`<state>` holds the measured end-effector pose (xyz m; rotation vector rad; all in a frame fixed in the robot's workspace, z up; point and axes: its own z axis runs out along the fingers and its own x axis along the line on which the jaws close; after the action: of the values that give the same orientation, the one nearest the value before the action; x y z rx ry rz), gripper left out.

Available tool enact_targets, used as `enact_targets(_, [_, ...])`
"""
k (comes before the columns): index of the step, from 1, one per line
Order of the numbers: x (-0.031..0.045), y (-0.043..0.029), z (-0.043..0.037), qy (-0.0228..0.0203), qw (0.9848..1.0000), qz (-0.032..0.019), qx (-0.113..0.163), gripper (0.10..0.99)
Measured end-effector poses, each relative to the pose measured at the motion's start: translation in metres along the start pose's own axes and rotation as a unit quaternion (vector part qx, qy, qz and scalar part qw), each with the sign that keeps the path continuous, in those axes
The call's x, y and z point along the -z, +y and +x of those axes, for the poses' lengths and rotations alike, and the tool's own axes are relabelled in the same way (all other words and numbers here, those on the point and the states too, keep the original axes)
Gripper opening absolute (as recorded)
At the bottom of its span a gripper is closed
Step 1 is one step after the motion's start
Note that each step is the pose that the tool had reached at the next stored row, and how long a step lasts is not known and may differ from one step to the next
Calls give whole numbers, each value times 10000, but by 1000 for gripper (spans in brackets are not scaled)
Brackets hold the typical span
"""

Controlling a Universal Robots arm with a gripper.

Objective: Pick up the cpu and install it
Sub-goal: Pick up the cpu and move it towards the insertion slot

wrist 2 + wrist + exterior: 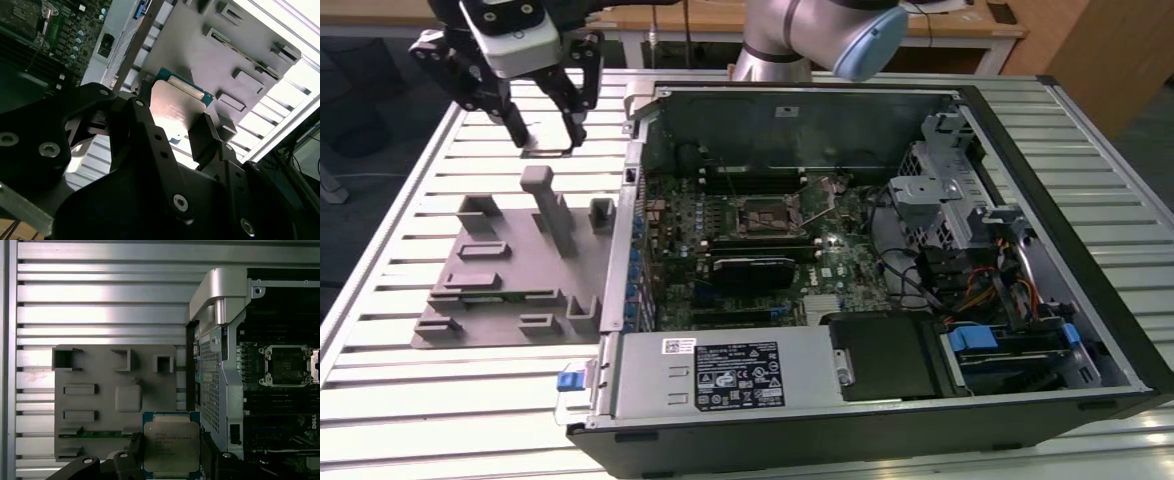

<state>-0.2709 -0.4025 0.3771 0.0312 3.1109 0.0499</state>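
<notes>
The cpu (pixel 171 445), a flat square chip with a shiny metal top and a green rim, sits between my black fingers (pixel 135 452) in both wrist views. My gripper (pixel 171 457) is shut on it by two opposite edges; the cpu (pixel 177 107) hangs above the grey holder plate (pixel 210 55). In the exterior view my gripper (pixel 544 128) is at the far left of the table, beyond the holder plate (pixel 507 270), with the cpu (pixel 550 150) seen edge-on at its fingertips. The empty motherboard socket (pixel 761 215) lies inside the open computer case; the socket (pixel 285 365) is well away from the chip.
The open computer case (pixel 1067 200) fills the exterior view's right, with its metal wall (pixel 220 340) between the holder plate and the motherboard. A black heatsink (pixel 750 270), drive cage (pixel 947 190) and power supply (pixel 720 375) are inside. The slatted metal table (pixel 440 400) lies around.
</notes>
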Motion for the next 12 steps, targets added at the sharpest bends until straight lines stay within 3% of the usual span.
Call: enact_targets(12, [-10, 7, -323, 2, 10000, 0, -1, 541])
